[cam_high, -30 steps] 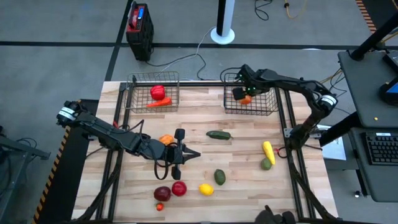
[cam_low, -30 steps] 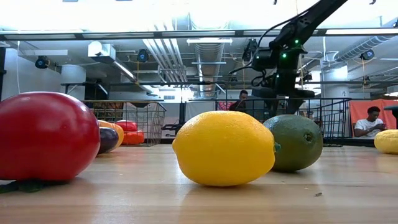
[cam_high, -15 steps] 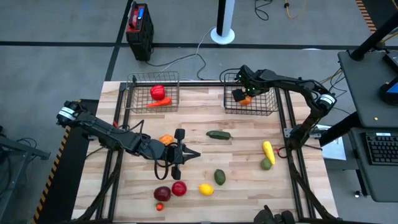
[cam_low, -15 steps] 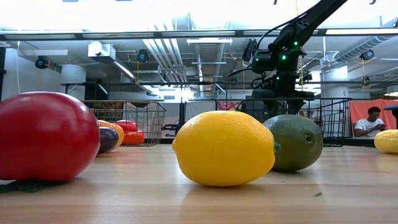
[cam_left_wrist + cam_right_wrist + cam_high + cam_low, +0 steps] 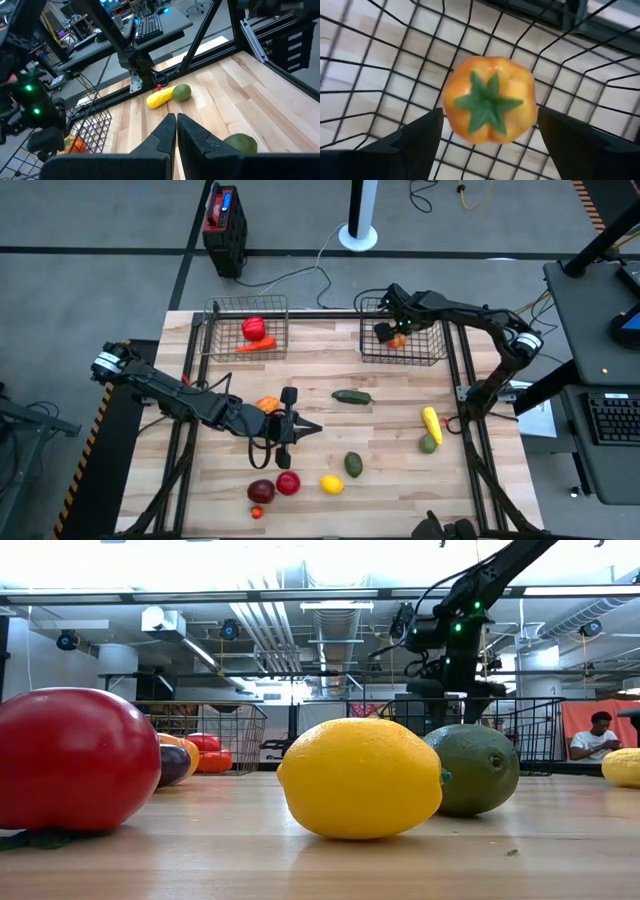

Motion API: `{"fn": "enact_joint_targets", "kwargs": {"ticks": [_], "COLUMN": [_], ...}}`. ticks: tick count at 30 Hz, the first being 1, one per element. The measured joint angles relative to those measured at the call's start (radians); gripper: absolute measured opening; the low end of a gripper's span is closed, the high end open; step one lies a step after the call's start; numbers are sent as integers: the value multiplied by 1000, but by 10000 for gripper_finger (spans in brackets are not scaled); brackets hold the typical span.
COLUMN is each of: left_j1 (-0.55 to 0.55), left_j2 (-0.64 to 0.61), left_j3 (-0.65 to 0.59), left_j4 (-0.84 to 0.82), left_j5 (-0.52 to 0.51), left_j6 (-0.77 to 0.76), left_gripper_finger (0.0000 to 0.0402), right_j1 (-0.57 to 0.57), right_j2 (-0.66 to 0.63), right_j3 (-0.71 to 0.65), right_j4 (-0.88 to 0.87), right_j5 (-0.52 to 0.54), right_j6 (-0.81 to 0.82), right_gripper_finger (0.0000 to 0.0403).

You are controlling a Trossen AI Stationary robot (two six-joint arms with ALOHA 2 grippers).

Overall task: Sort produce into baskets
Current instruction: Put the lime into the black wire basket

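right gripper (image 5: pixel 487 131) spread wide, pointing down; left gripper (image 5: pixel 176 131) closed, raised.

The table (image 5: pixel 560 860) is pale, smooth wood planking with visible grain. The lemon (image 5: pixel 360 778) and red fruit (image 5: pixel 75 760) look like glossy plastic. The baskets (image 5: pixel 404 345) are thin dark metal wire.

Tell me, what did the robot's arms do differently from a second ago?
The right tool has spread wider over the right basket, and the orange pepper lies loose between its fingers on the basket floor, so it was let go. The left tool stayed shut mid-table, and the fruit on the table did not move.
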Motion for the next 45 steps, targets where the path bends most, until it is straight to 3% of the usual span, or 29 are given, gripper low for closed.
{"fn": "enact_joint_targets", "kwargs": {"ticks": [11,15,20,26,31,37,45], "left_j1": [0,0,0,0,0,-1,-8], "left_j2": [0,0,0,0,0,-20,-74], "left_j3": [0,0,0,0,0,0,0], "left_j4": [-61,-75,-88,-115,-131,-250,-381], "left_j5": [0,0,0,0,0,1,1], "left_j6": [-51,-78,-95,-125,-138,-164,-214], "left_gripper_finger": [0,0,0,0,0,0,0], "right_j1": [85,206,450,763,945,1072,1142], "right_j2": [-247,-358,-422,-371,-276,-160,-41], "right_j3": [100,97,91,106,128,132,132], "right_j4": [-65,-65,-65,-56,-63,-71,-56], "right_j5": [7,8,8,8,8,-17,-87], "right_j6": [5,74,187,375,512,699,867], "right_gripper_finger": [307,301,294,285,278,278,278]}}
